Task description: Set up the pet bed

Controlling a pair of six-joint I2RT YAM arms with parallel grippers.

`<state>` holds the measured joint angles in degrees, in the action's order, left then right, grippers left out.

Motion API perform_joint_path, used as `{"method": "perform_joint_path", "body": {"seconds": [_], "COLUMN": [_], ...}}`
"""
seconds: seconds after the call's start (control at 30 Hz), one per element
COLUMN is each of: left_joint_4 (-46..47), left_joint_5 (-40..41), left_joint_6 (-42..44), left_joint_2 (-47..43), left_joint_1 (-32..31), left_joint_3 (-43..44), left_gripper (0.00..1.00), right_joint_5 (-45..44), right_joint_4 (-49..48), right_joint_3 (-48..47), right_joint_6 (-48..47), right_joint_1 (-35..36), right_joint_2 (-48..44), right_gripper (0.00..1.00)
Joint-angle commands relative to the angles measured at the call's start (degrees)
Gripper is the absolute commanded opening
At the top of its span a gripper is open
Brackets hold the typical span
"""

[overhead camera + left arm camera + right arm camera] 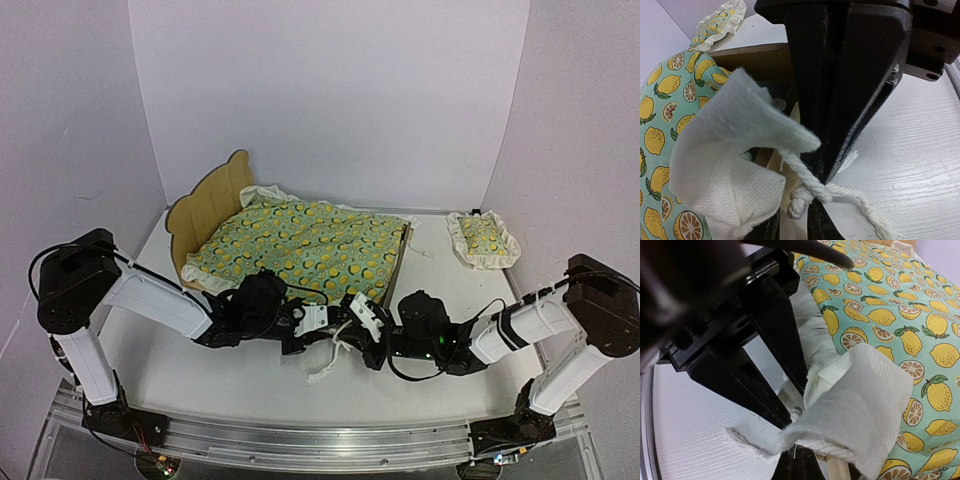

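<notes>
Right end effector [362, 330] pinches white cord [850, 192] of blanket [300, 245] on pet bed [205, 205].

A robotics lab test cell: a white bench [250, 385] boxed in by bare white panels [330, 90] on three sides, with a left arm [150, 290] and a right arm [530, 325] bolted to an aluminium rail [320, 447] at its near edge. The only furnishings are props: a small bed [205, 205], a lemon-print blanket [310, 240] and a small lemon-print pillow.
</notes>
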<state>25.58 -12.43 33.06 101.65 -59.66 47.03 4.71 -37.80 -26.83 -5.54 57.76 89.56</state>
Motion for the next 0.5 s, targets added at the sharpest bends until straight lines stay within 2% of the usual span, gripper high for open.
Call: {"method": "perform_joint_path", "body": {"seconds": [0.0,0.2,0.37,0.43,0.47], "left_joint_4": [0.3,0.0,0.1,0.1,0.1], "left_joint_5": [-2.5,-4.5,-4.2,-3.8,-3.3], "left_joint_6": [0.5,-0.4,-2.5,-3.9,-4.7], "left_joint_2": [-0.1,0.2,-0.2,-0.5,-0.5], "left_joint_1": [0.2,0.2,0.2,0.2,0.2], "left_joint_3": [2.8,4.2,4.6,4.7,4.7], "left_gripper": [0.19,0.13,0.0,0.0,0.0], "right_joint_5": [1.0,1.3,1.4,0.1,-1.7], "right_joint_4": [-1.3,-0.8,1.0,2.9,5.8], "right_joint_3": [-2.3,-2.7,-3.5,-3.9,-4.8], "right_joint_6": [-0.8,-0.8,0.8,4.1,8.3], "right_joint_1": [-0.3,-0.3,-0.3,-0.3,-0.4], "right_joint_2": [-0.7,-0.5,-0.2,-0.8,-1.5], "right_gripper": [0.0,0.0,0.0,0.01,0.04]}}
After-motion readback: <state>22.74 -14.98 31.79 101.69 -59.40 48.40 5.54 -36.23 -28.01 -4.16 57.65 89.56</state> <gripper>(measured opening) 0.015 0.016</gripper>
